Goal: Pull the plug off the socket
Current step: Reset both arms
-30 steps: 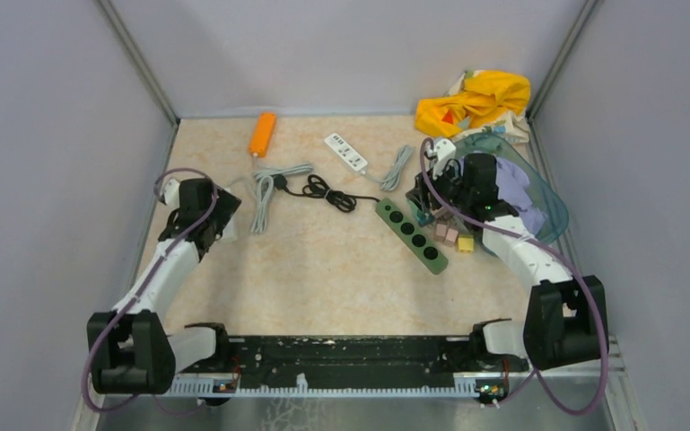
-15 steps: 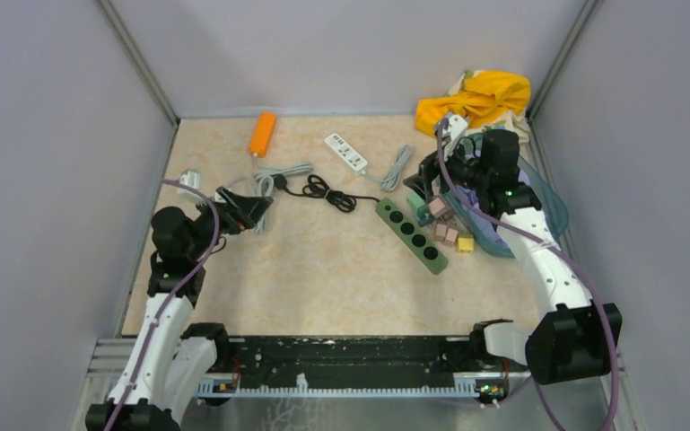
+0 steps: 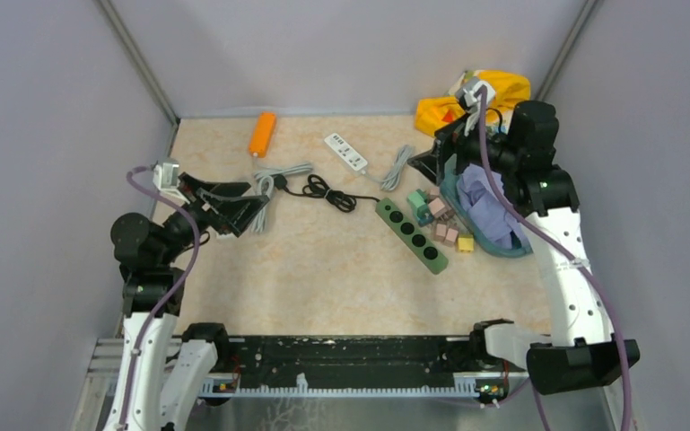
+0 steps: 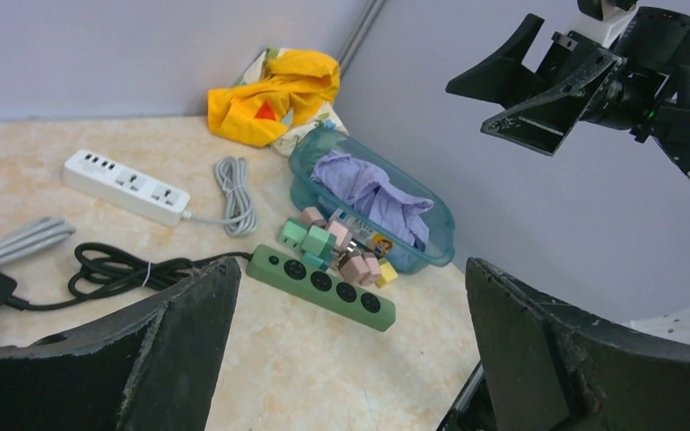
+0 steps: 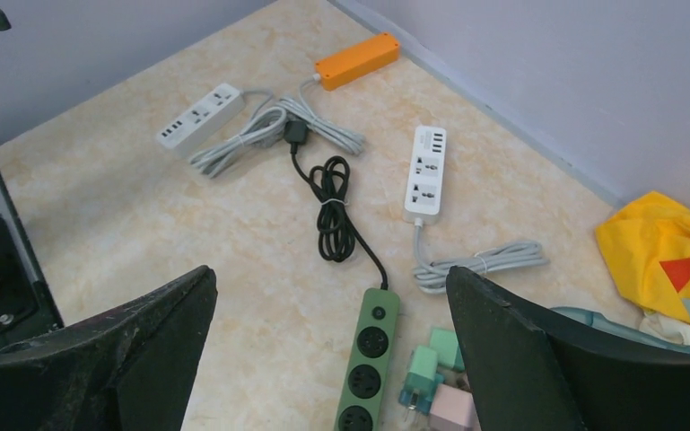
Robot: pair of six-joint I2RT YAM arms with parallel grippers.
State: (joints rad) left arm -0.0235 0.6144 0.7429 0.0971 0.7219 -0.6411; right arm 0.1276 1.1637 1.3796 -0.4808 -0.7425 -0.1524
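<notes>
Your left hand point(image 3: 253, 208) hangs above the left side of the desk point(image 3: 323, 278), jaws wide with nothing between them. Your right hand point(image 3: 432, 160) is up over the far right, also spread wide and empty.

The plugs point(image 3: 440, 220) lie loose in a heap just beside the far end of the green strip point(image 3: 411, 235), between it and the tub point(image 3: 511, 250). From above, all four sockets on that strip look bare.

The top view shows one white strip point(image 3: 345, 153) plainly but hides most of another behind your left hand. The right wrist view shows that second white strip point(image 5: 199, 117) whole, near the orange strip point(image 5: 357, 60), yet cuts the green strip off at its bottom edge. The left wrist view looks into the tub, where a purple cloth point(image 4: 368, 193) lies, and it also catches your right hand in the air against the wall.

Counted:
- four strips: one green, one orange, two white
- one black cord point(image 3: 327, 190), coiled and running to the green strip
- three grey cord bundles point(image 3: 274, 184)
- one tub
- one yellow cloth point(image 3: 476, 99) in the far right corner
- the plugs are green, pink and one yellow, too bunched to count surely
</notes>
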